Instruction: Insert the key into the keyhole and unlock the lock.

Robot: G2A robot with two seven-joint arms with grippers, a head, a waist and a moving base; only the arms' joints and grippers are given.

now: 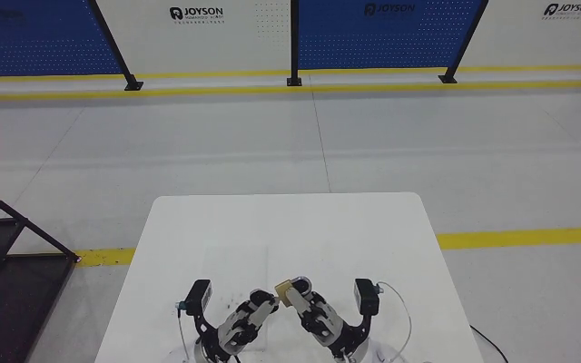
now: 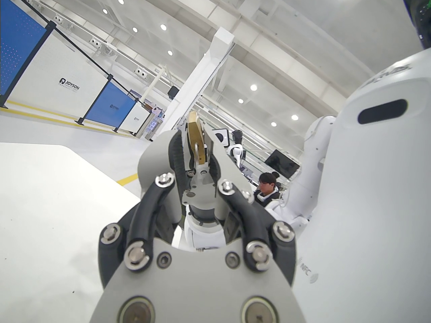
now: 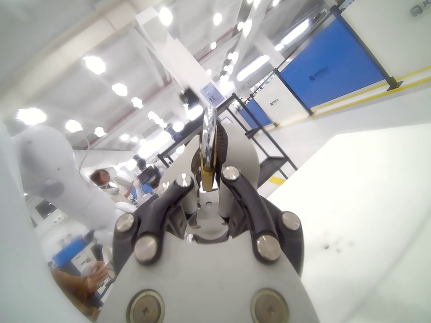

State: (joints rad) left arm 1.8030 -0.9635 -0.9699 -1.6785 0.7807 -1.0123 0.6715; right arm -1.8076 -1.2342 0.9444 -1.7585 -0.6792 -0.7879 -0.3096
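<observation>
Near middle: table (image 1: pixel 281 227). Both grippers over its near edge, side by side: L gripper (image 1: pixel 265 301) on left, R gripper (image 1: pixel 294 296) on right, tips angled in toward each other and close. The lock (image 1: pixel 285 290) is clamped in R gripper, one end sticking out past tips, so it sits betw. the two grippers. The key (image 2: pixel 195 132) is between the still open fingers of L gripper, poking out beyond tips. A frame (image 1: pixel 32 238) stands on floor just left of table. A floor line (image 1: pixel 508 239) runs out from behind table on both sides. The panels (image 1: pixel 381 32) stand well behind table, across far floor, w/ far line (image 1: pixel 227 83) on floor just in front of them.
</observation>
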